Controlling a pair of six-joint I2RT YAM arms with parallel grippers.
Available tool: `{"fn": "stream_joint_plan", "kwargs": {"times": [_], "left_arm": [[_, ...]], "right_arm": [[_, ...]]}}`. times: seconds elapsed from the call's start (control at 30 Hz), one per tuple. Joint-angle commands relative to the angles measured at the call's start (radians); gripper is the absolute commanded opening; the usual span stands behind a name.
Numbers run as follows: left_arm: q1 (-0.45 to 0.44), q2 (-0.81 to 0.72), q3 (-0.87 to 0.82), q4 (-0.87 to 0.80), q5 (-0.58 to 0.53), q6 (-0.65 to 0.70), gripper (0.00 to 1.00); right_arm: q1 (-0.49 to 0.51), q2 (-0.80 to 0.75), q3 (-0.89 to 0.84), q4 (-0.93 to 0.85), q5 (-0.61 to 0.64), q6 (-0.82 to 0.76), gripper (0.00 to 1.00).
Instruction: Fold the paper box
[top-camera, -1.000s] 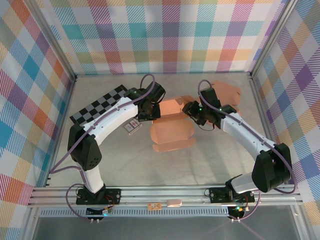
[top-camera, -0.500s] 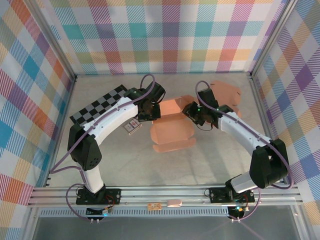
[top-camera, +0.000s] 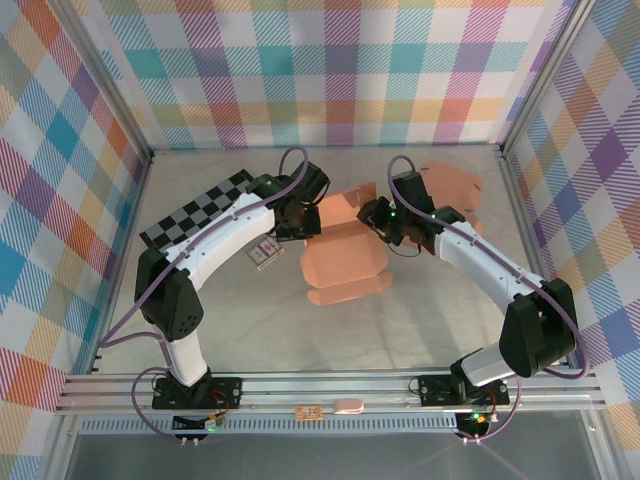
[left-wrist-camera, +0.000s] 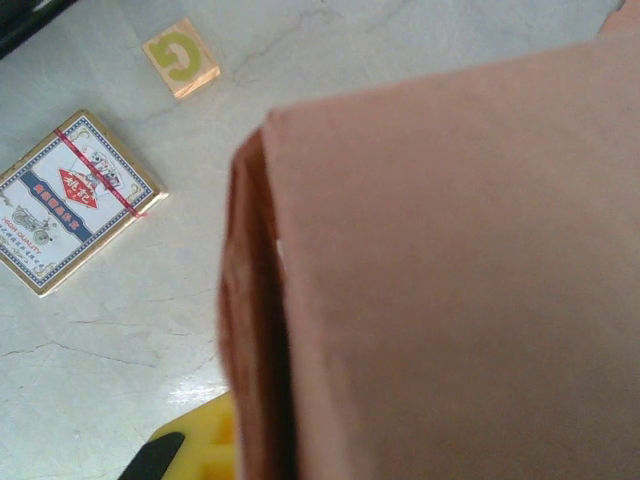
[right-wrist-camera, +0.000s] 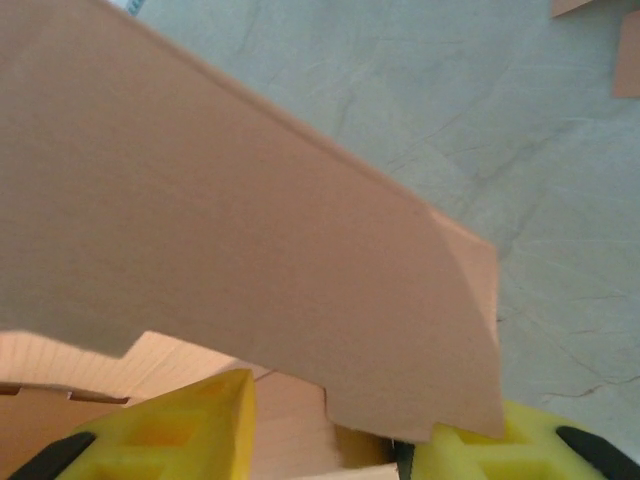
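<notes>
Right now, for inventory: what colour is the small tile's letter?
Green, on the tan square tile; best in left wrist view.

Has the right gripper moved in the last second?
Yes. The right gripper has shifted slightly left over the paper box, away from the spare cardboard sheet at the far right.

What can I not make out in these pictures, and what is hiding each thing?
- Top view: the wrists cover the fingertips of the left gripper and right gripper, so their contact with the paper box is hidden.
- Left wrist view: the box wall hides one finger, and the yellow pad is cut by the bottom edge.
- Right wrist view: a raised flap hides the box interior.
- Top view: the card deck print is too small to read.
</notes>
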Motion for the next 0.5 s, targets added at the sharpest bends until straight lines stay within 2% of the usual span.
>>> {"fn": "stream_joint_plan", "kwargs": {"times": [0.0,0.2,0.3,0.47], "left_arm": [[0.007,-0.002,0.025,-0.021,0.019,0.014,0.0],[0.006,-0.007,0.024,-0.018,0.023,0.008,0.0],[0.013,-0.007,0.025,-0.016,0.031,0.008,0.0],[0.063,-0.009,0.03,-0.01,0.079,0.027,0.0]], "right_arm": [[0.011,-0.014,0.024,0.053,0.013,0.035,0.44],[0.01,-0.03,0.003,0.077,0.004,0.076,0.52],[0.01,-0.044,0.008,0.054,0.007,0.075,0.53],[-0.019,-0.088,0.077,-0.066,-0.03,-0.035,0.59]]}}
